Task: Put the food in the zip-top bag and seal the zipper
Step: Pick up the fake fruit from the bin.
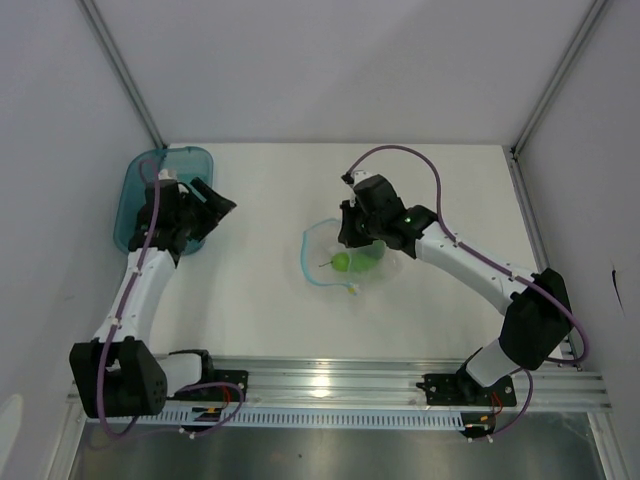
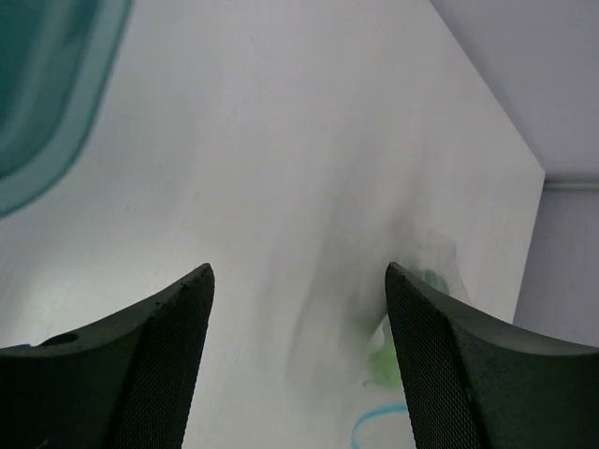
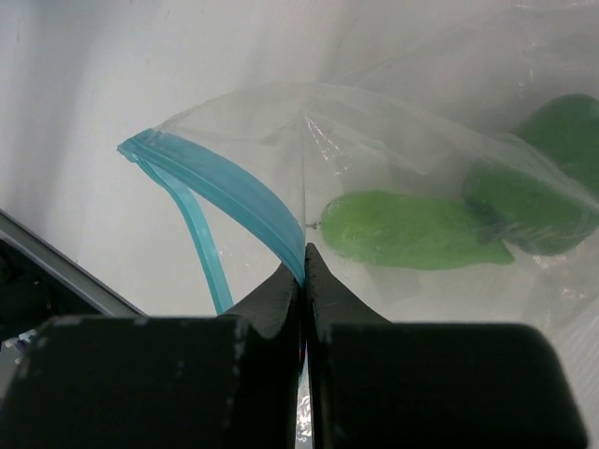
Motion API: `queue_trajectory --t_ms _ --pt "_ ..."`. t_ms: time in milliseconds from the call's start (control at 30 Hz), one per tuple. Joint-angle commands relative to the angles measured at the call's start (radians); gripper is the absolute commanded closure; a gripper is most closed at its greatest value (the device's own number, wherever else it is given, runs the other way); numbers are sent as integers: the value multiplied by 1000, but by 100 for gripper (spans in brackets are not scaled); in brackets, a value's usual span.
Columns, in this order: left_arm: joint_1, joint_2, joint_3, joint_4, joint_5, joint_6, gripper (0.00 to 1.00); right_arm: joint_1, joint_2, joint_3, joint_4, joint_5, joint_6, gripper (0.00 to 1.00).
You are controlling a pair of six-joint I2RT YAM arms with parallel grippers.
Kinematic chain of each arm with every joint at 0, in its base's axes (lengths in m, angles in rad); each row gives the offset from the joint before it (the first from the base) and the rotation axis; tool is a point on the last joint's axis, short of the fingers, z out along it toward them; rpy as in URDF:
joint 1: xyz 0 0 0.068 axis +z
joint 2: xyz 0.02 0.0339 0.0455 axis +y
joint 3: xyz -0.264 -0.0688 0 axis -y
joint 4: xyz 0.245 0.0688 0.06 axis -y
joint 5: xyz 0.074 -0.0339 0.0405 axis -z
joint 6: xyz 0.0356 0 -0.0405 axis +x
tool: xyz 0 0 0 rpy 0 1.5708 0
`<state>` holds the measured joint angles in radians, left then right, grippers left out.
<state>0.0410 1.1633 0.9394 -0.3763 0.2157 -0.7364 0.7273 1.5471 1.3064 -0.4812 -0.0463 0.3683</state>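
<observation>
At upper left, over the teal tub (image 1: 135,190), the left pincer (image 1: 212,207) hangs spread and empty. Mid-frame on the worktop (image 1: 260,310), the zip-top bag (image 1: 318,245) holds green food (image 3: 402,229). The right pincer (image 3: 305,257) pinches its zipper (image 3: 225,192); the mouth gapes, so sealing is not yet done.

Teal translucent tub (image 1: 150,175): rigid, sits at the far left of the white table (image 1: 260,310), partly beneath the left gripper (image 1: 212,207) and left of it. Slotted aluminium rail (image 1: 350,385): along the near edge, well apart from that gripper.
</observation>
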Motion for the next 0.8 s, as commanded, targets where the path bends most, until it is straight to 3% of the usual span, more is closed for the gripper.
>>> queue_trajectory --t_ms 0,267,400,567,767 --pt "75 28 25 108 -79 -30 24 4 -38 -16 42 -33 -15 100" --pt "264 147 4 250 -203 -169 25 4 -18 -44 78 -84 -19 100" --pt "338 272 81 217 -234 -224 25 4 -15 -47 82 -98 -22 100" --pt "391 453 222 62 -239 -361 23 1 -16 -62 98 -99 -20 100" --pt "407 599 306 74 -226 -420 23 -5 -13 -85 110 -104 -16 100"
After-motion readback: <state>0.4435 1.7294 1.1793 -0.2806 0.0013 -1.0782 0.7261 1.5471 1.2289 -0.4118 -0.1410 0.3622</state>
